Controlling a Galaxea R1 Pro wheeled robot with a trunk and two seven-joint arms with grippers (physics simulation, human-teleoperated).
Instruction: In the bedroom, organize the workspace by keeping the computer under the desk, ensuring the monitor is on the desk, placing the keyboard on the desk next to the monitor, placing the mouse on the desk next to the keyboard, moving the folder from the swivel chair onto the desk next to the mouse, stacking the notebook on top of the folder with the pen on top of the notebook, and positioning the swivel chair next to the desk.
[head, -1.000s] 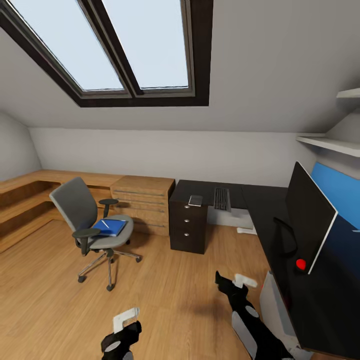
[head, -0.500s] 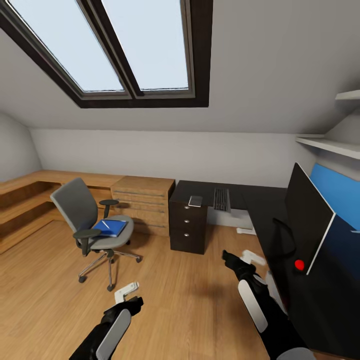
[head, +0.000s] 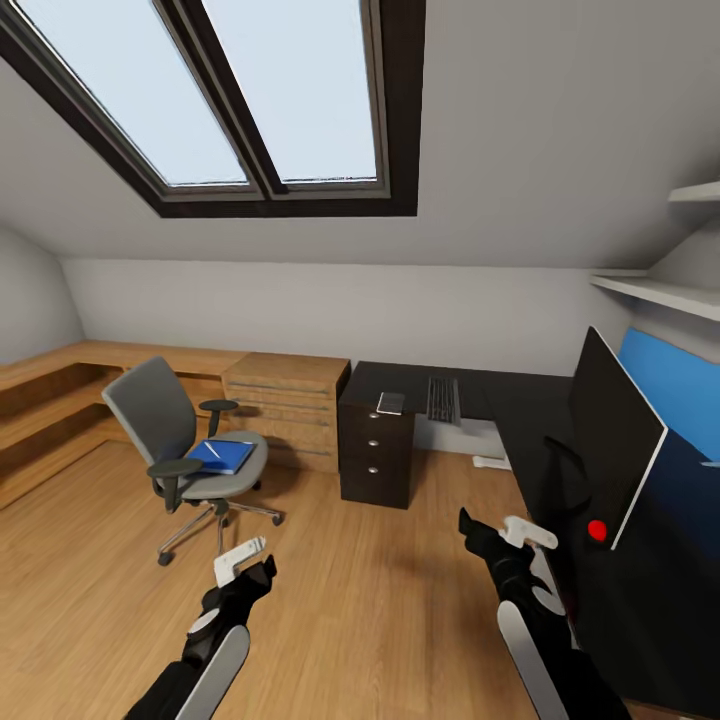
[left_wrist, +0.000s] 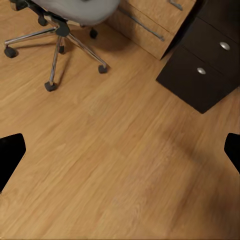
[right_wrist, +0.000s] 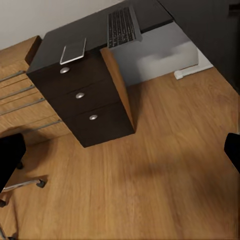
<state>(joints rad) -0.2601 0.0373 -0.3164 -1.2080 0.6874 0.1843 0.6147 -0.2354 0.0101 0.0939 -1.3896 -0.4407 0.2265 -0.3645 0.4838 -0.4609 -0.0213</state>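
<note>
The grey swivel chair stands on the floor to the left, away from the dark L-shaped desk. A blue folder lies on its seat with a thin white pen on top. On the desk are a black keyboard, a flat grey item and, further right, the black monitor with a small red object at its foot. My left gripper hangs open over the floor before the chair. My right gripper is open beside the desk edge. Both hold nothing.
A black drawer cabinet carries the desk's left end, with a wooden drawer unit beside it. Low wooden shelving runs along the left wall. Wall shelves hang at the right. Wood floor stretches between chair and desk.
Both arms have risen and reached forward. The left gripper moved up toward the chair's base, and the right gripper moved rightward toward the desk edge. The room's objects stayed put.
</note>
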